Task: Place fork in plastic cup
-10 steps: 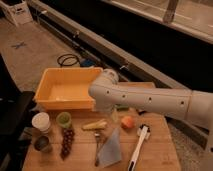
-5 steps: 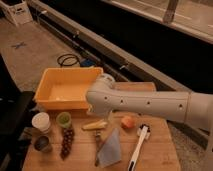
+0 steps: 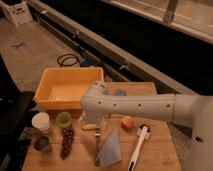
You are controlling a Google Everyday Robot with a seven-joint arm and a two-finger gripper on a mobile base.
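The fork lies on the wooden table, pointing front to back, just left of a grey-blue cloth. The light green plastic cup stands upright at the left, in front of the yellow bin, between the white cup and my arm. My gripper hangs below the white arm's end, just behind the fork and right of the green cup, above a yellowish banana-like piece. The arm hides most of it. Nothing shows in its grasp.
A yellow bin sits at the back left. A dark grey cup and a grape bunch are at the front left. An orange fruit and a white-handled brush lie to the right. A small blue thing sits behind the arm.
My arm has swung left and come lower over the table, bringing the gripper closer to the fork and the green cup. The objects have not moved.
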